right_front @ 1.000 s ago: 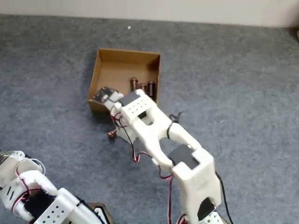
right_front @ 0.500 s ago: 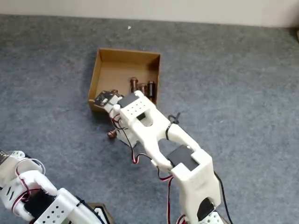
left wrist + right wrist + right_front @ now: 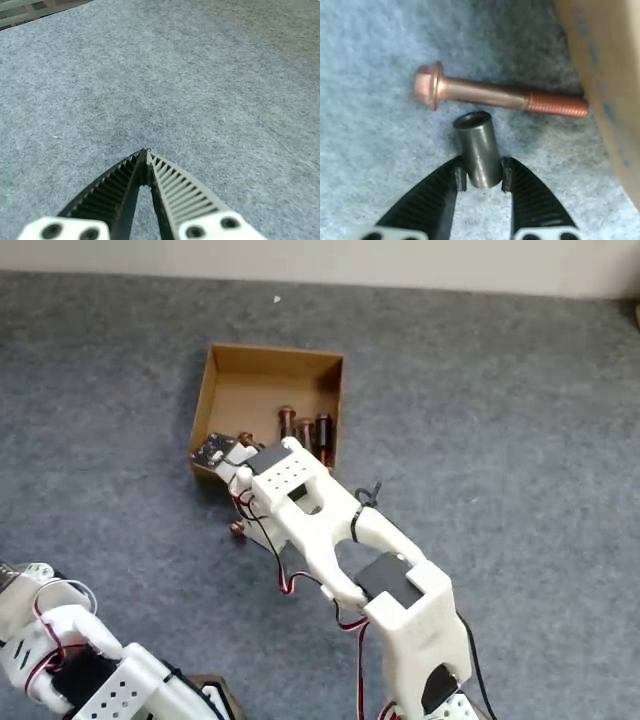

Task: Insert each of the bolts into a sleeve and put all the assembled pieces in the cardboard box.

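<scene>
In the right wrist view my right gripper [image 3: 480, 176] is shut on a dark metal sleeve [image 3: 478, 148], its open end toward a copper bolt [image 3: 495, 95] lying crosswise on the carpet just beyond it. The cardboard box wall [image 3: 605, 85] stands right beside the bolt's threaded end. From above, the right arm [image 3: 295, 485] leans over the box's [image 3: 205, 390] near wall, and the bolt's head [image 3: 238, 530] peeks out beneath it. Several assembled pieces [image 3: 305, 427] lie inside the box. My left gripper [image 3: 145, 152] is shut on nothing, over bare carpet.
Grey carpet covers the whole floor, open to the right of the box. The left arm [image 3: 50, 640] sits at the near left corner, far from the box. A pale wall strip runs along the far edge.
The right arm's wrist has shifted slightly left and away from the box's near wall. The left arm has not moved.
</scene>
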Robot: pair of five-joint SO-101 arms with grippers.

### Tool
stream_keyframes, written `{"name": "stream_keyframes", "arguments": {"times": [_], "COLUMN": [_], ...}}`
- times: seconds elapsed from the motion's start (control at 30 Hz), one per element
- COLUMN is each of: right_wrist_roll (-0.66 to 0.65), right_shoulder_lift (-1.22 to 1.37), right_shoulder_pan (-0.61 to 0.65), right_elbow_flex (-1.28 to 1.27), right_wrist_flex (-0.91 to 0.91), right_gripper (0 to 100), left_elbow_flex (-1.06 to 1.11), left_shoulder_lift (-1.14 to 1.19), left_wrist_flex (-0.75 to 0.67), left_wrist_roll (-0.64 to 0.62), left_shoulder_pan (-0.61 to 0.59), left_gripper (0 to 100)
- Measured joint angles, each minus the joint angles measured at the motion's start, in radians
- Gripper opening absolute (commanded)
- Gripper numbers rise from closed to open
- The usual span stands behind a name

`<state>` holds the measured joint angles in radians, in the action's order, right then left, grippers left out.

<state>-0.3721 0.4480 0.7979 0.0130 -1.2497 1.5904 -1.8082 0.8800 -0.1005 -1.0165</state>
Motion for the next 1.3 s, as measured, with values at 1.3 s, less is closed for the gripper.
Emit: {"name": "stream_keyframes", "arguments": {"times": [1.3], "right_wrist_roll": [0.002], "right_shoulder_lift": [0.0], "right_shoulder_pan": [0.015], "right_elbow_flex": [-0.005], "right_wrist_flex": [-0.021], "right_gripper": [0.9], "left_elbow_flex": [0.0], "left_shoulder_lift": [0.0], "left_wrist_flex": [-0.005], "left_wrist_roll": [0.0], "left_shoulder_pan": [0.0], "left_gripper": [1]}}
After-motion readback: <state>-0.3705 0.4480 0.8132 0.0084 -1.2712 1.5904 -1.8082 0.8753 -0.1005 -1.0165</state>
